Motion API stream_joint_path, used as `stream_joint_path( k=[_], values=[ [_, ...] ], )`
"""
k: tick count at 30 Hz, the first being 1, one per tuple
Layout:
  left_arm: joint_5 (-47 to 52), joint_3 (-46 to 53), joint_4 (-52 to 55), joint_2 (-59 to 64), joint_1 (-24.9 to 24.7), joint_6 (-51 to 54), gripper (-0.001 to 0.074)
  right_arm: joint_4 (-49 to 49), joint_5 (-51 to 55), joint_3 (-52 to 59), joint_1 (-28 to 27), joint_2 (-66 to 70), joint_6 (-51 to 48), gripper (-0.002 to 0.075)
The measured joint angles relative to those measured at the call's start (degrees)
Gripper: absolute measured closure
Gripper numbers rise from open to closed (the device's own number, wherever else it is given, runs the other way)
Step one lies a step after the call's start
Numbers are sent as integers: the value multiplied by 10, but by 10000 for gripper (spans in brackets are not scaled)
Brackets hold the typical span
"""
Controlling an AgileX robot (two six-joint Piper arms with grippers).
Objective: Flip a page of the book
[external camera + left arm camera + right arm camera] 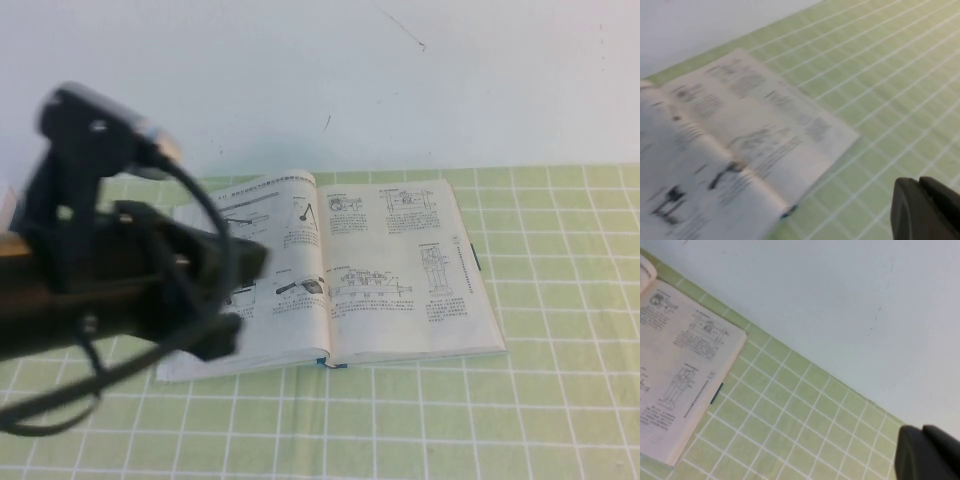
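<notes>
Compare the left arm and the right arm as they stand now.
The left arm fills the near left of the high view, reaching over the book's left-hand page; the right arm does not show there. The left gripper hangs above the green mat near the book's corner; the right gripper hangs off to the book's right, shut. Both touch nothing.

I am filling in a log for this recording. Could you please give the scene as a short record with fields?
book: open flat, diagrams and text on both pages
surface: green checked mat
background: pale wall
left arm: large and blurred over the book's left page
left gripper: above the mat beside the book, holds nothing
right gripper: shut, over the mat away from the book, holds nothing
</notes>
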Motion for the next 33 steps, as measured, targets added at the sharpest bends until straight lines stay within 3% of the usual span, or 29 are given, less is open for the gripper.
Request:
stream_joint_path(
  k=[6,20,26,33],
  values=[
    [-6,10,152,-90,74,-68,739,-7,-51,167,0,-158,38,728],
    [-187,224,129,-226,84,-31,739,14,-216,625,0,-495,93,729],
    [-215,269,117,-225,84,-21,739,35,-220,722,0,-591,102,729],
    [-253,270,110,-222,84,-21,739,37,-228,752,0,-611,103,729]
  ],
)
